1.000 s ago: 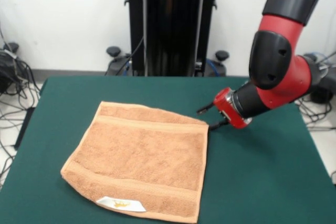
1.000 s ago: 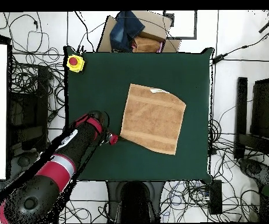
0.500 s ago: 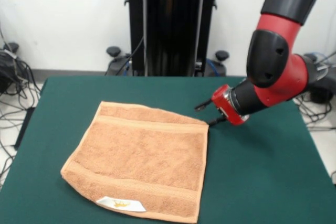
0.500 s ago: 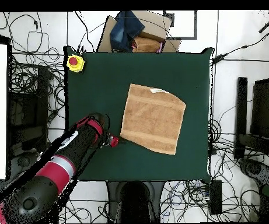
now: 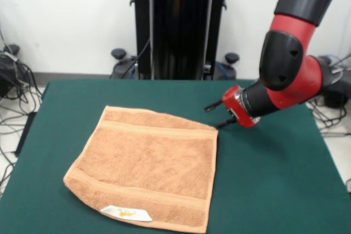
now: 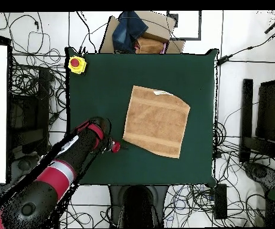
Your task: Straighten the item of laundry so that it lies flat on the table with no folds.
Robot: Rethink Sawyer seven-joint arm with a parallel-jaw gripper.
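Already, in the front view, the towel (image 5: 145, 168) lies spread flat on the table (image 5: 274, 179), with the gripper (image 5: 217, 116) just off its corner, fingers parted and empty. From overhead, the towel (image 6: 156, 121) sits mid-table, unfolded; little seems left to do.

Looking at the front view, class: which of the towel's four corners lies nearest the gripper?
The far right corner of the orange-tan hand towel, just below and beside the open gripper. The other three corners lie farther off, and the white label sits on the opposite, near edge.
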